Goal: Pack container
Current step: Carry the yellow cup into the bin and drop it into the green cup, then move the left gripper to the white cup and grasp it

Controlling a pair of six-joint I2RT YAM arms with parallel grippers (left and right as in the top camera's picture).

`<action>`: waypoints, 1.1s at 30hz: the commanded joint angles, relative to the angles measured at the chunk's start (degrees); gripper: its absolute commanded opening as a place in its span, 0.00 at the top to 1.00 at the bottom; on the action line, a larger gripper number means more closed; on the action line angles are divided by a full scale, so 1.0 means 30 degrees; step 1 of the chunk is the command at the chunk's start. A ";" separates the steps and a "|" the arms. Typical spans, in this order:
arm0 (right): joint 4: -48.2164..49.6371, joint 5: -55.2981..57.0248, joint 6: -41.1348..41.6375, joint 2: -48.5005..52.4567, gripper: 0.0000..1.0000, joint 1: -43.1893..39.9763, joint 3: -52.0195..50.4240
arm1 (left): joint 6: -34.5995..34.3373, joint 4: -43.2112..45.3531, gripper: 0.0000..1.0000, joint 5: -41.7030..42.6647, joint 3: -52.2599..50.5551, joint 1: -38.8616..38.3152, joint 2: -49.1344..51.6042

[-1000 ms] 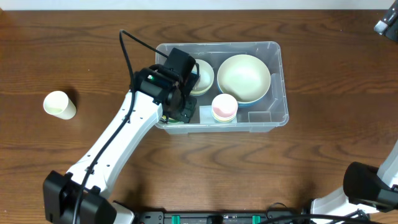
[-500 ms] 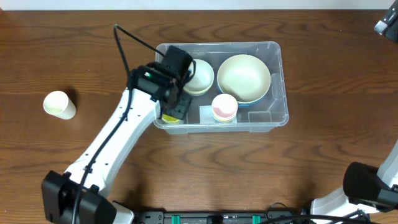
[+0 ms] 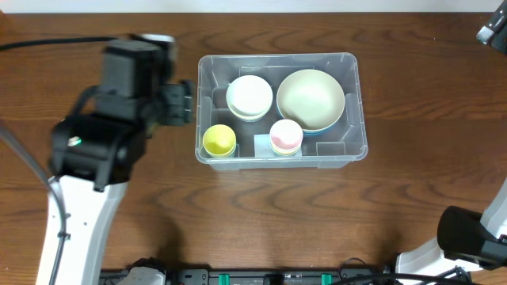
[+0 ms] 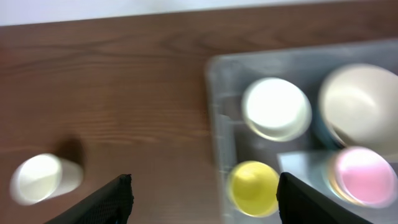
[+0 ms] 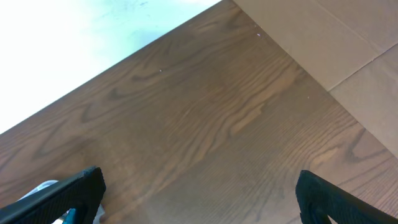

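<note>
Holds the left pincer (image 4: 205, 202) spread wide and empty above the table (image 4: 124, 93), just left of the clear container (image 4: 219, 124), with a white cup (image 4: 40, 179) lying further left. Holds the right pincer (image 5: 199, 199) wide apart too, over plain wood. Finds the container mid-table, carrying a yellow cup (image 3: 219, 140), pink cup (image 3: 286, 136), white bowl (image 3: 249, 96) and large cream bowl (image 3: 310, 97).

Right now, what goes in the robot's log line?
left gripper: open, empty | small yellow cup: inside large clear plastic bin | cream cup: outside bin
</note>
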 commanded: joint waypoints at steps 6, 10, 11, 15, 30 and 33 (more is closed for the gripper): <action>-0.0007 0.0204 0.0335 -0.0044 0.01 -0.0117 -0.0015 | -0.1311 0.0597 0.25 -0.0357 0.0109 0.4940 0.1537; -0.0007 0.0204 0.0335 -0.0044 0.01 -0.0117 -0.0015 | -0.1406 0.1355 0.25 -0.0364 0.0109 0.6433 0.3279; -0.0007 0.0204 0.0335 -0.0044 0.01 -0.0117 -0.0015 | -0.1406 0.1494 0.25 -0.0364 0.0109 0.6688 0.3759; -0.0007 0.0204 0.0335 -0.0044 0.01 -0.0117 -0.0015 | -0.1406 0.1734 0.25 -0.0379 0.0117 0.7672 0.5909; -0.0007 0.0204 0.0335 -0.0044 0.01 -0.0117 -0.0015 | -0.2302 0.1719 0.20 -0.0364 0.0109 1.1934 1.2386; -0.0007 0.0204 0.0335 -0.0044 0.01 -0.0117 -0.0015 | -0.2033 0.1836 0.20 -0.0357 0.0095 1.1999 1.3202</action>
